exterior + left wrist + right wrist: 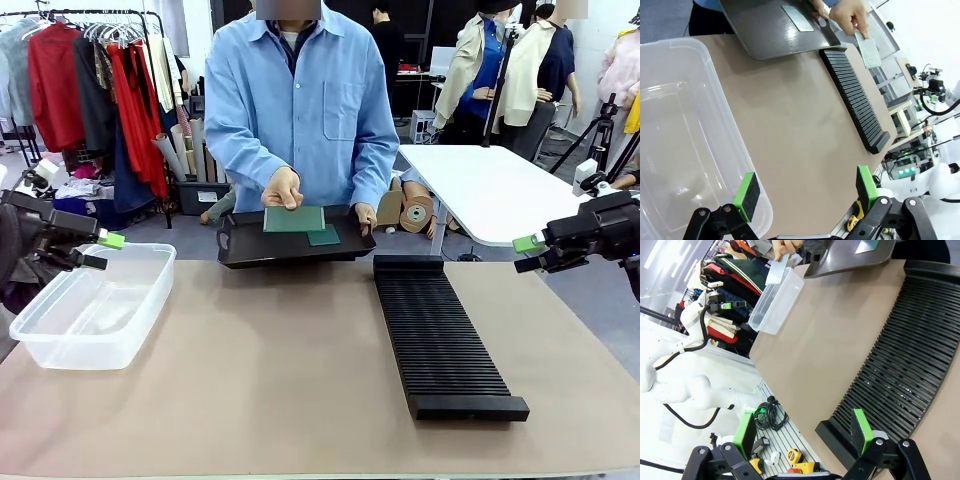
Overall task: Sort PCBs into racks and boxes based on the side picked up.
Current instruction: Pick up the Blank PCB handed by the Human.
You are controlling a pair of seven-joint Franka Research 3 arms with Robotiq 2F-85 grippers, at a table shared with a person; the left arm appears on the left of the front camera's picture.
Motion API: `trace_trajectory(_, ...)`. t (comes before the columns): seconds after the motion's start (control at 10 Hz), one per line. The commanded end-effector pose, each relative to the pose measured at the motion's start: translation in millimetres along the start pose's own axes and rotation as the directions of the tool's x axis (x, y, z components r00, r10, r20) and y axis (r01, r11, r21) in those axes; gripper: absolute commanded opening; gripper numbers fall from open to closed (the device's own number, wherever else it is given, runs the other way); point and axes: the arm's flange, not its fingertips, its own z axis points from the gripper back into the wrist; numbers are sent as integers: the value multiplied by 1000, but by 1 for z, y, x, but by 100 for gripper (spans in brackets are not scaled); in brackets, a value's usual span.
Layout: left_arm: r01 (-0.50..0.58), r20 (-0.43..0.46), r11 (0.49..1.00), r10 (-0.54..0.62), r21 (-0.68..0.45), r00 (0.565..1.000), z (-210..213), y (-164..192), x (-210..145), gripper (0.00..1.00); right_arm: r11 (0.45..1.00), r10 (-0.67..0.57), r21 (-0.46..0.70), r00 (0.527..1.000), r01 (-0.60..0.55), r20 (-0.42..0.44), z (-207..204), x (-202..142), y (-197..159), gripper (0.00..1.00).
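Black tray (250, 250) sits at the worktop's (280, 380) far edge, with one PCB (323, 236) lying in it. The person's hand (283, 187) holds a second PCB (294, 219) just above the tray. Ribbed rack (440, 340) lies right of centre, clear tub (60, 340) at left. Left fingers (113, 240) are spread wide above the tub's rim, grasping nothing. Right fingers (527, 243) are spread wide off the rack's right, also grasping nothing.

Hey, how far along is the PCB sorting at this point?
Nothing is sorted yet: the tub and rack look empty. In hand: the person's hand holds one PCB over the tray, where a second PCB lies. The left gripper and right gripper hang open at the sides. Left: placing every board.
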Motion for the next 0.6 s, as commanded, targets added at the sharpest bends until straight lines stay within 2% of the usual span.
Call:
trace_trajectory(0.0,-41,22,998,43,-55,999,12,16,4,100,1000,4,0,1000,-4,4,0,1,0,100)
trace_trajectory(0.5,-53,25,991,56,-123,998,19,24,9,100,1000,0,0,1000,0,0,0,0,0,100)
